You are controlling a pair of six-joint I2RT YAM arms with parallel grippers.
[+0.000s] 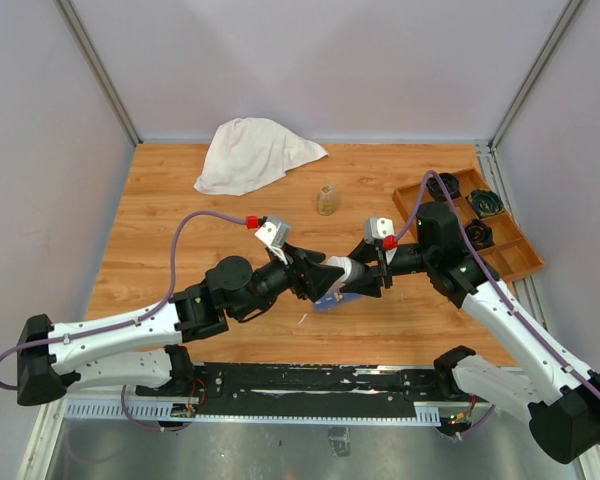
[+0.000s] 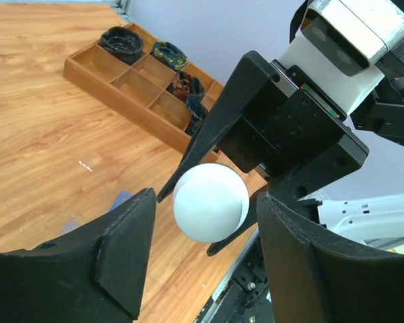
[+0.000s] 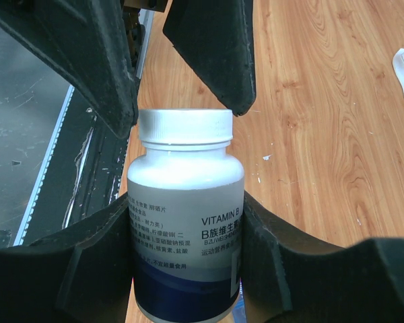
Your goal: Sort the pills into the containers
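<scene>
Bright, even light; soft shadows, little blur.

Glossy white plastic bottle [image 3: 185,202], smooth grained wood table [image 1: 180,200]; soft crumpled white cloth [image 1: 252,152], matt wooden tray [image 1: 515,255]

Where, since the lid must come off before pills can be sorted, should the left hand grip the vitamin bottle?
The white cap, across its round side wall, coming end-on along its axis. The right hand clamps the bottle body, so only the cap is free, and its top faces the left hand.
</scene>
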